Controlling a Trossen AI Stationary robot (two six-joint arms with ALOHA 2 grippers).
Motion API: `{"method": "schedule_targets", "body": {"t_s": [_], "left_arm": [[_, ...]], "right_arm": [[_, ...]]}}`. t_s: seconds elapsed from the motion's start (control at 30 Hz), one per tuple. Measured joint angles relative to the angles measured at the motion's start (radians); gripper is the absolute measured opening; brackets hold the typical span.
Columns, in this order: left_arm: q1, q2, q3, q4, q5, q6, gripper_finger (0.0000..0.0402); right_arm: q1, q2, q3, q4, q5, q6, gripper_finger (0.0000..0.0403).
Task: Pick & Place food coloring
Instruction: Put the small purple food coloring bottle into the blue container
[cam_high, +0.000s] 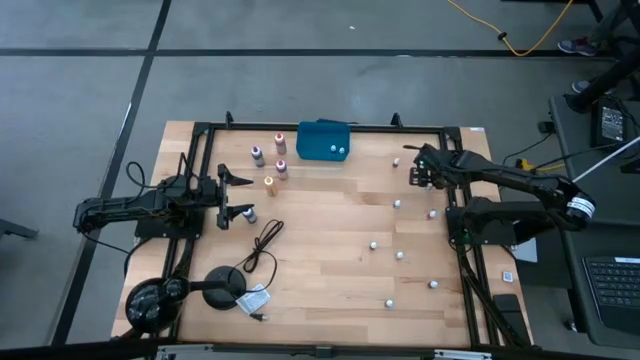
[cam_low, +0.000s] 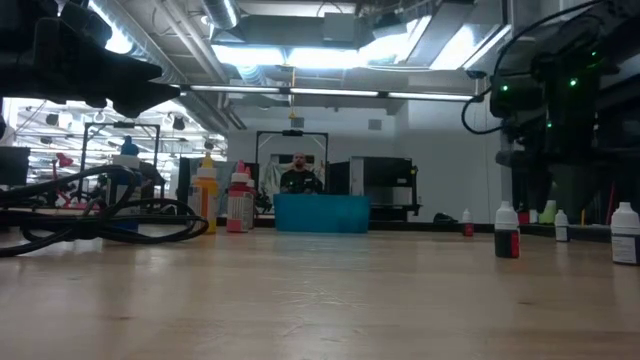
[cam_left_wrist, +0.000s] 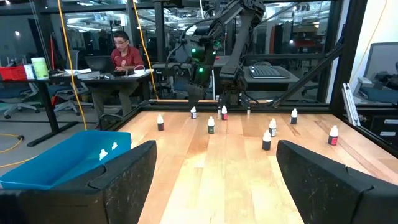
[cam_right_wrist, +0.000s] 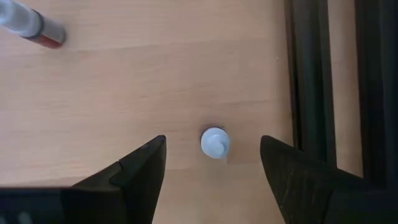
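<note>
Pale wood makes up the table (cam_high: 330, 270), and tiny bottles (cam_high: 399, 255) are scattered over its right half, well apart from one another, white caps up. The right gripper (cam_right_wrist: 212, 167) hangs at the far right edge, pointing straight down with its fingers spread wide. One bottle (cam_right_wrist: 215, 142) stands upright on the wood between the fingers, touching neither. Another (cam_right_wrist: 30, 26) stands off to the side, a red band under its pale cap. A black frame rail (cam_right_wrist: 311, 81) runs just beside the centred bottle.

The left gripper (cam_left_wrist: 214, 180) waits raised at the left side, fingers wide apart and holding nothing, facing across the table. A teal tray (cam_high: 323, 140) sits at the far edge with two bottles (cam_high: 335, 151) in it. Near the tray, on its left, four larger bottles (cam_high: 281, 145) stand in a loose cluster. A black cable (cam_high: 262, 245) curls on the near left part of the table. A person (cam_left_wrist: 122, 55) sits at a desk beyond the table.
</note>
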Motion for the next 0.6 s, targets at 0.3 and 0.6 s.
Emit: {"method": "schedule_targets", "body": {"t_s": [0.3,0.6], "left_arm": [[0.000,0.000,0.000,0.000,0.000,0.000,0.0329],[0.000,0.000,0.000,0.000,0.000,0.000,0.0329]], "right_arm": [[-0.032,0.060,-0.002,0.050,-0.011,-0.026,0.0261],[-0.043,0.066,-0.002,0.071,-0.041,-0.044,0.0258]]}}
